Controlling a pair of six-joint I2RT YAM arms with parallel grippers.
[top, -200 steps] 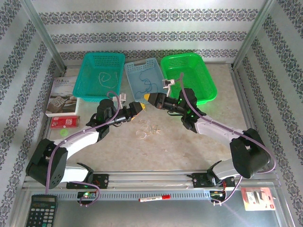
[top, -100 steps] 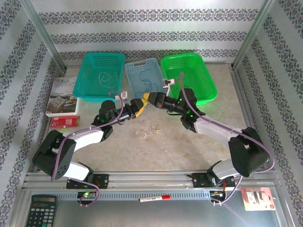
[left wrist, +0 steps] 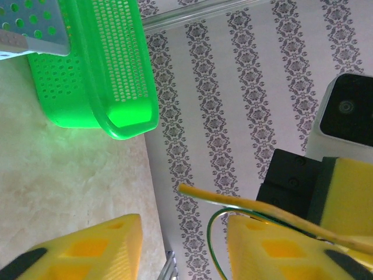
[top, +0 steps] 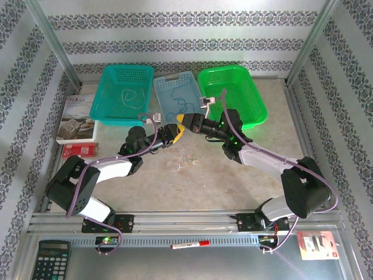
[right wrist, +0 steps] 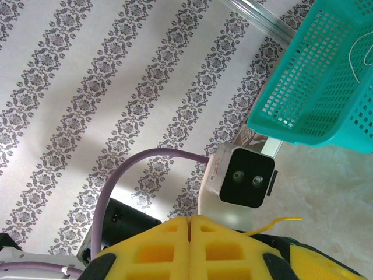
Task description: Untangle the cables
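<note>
Mid-table, just before the blue tray [top: 175,77], left gripper [top: 177,130] and right gripper [top: 182,120] meet tip to tip. Left jaws stand spread, with a yellow cable [left wrist: 250,204] crossing over one finger, unpinched. Right jaws are pressed together; whether they pinch a cable cannot be told. Loose whitish cables [top: 182,157] lie curled on the table [top: 221,192] nearby.
</note>
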